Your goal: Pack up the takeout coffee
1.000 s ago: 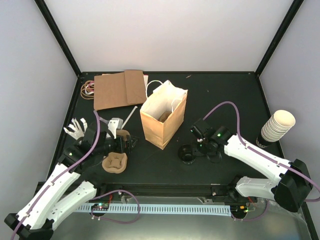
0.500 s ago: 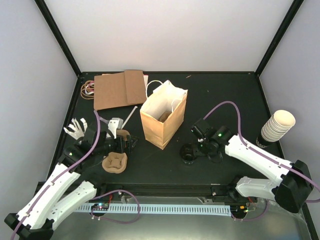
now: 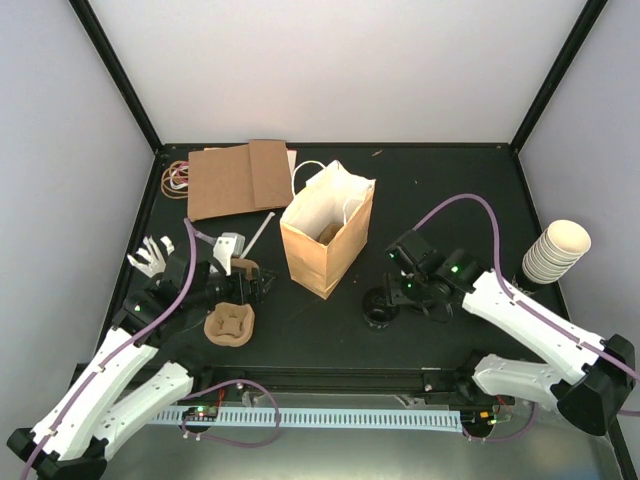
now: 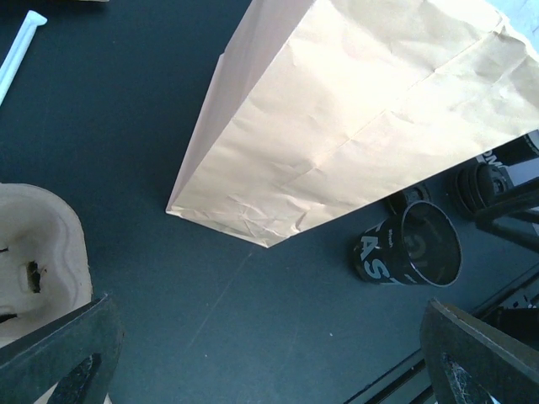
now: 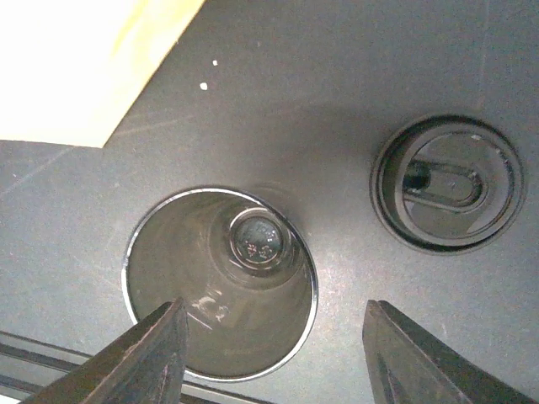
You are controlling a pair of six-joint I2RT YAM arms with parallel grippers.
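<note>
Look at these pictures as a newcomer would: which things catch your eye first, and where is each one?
The brown paper bag stands open in the middle of the black table. Just right of its near corner sits a dark lidless cup in front of the right gripper, a black lid lying beside it. A tilted stack of cream paper cups sits at the table's right edge.

The left arm [image 3: 110, 365] reaches from 7 o'clock, its left gripper [image 3: 258, 288] pointing toward 3 o'clock with its jaws spread wide and empty. The right arm [image 3: 530, 320] stretches from 5 o'clock toward 9 o'clock, wrist pitched down, and the right gripper [image 3: 383, 303] has its fingers [image 5: 143, 353] parted, clamping nothing.
</note>
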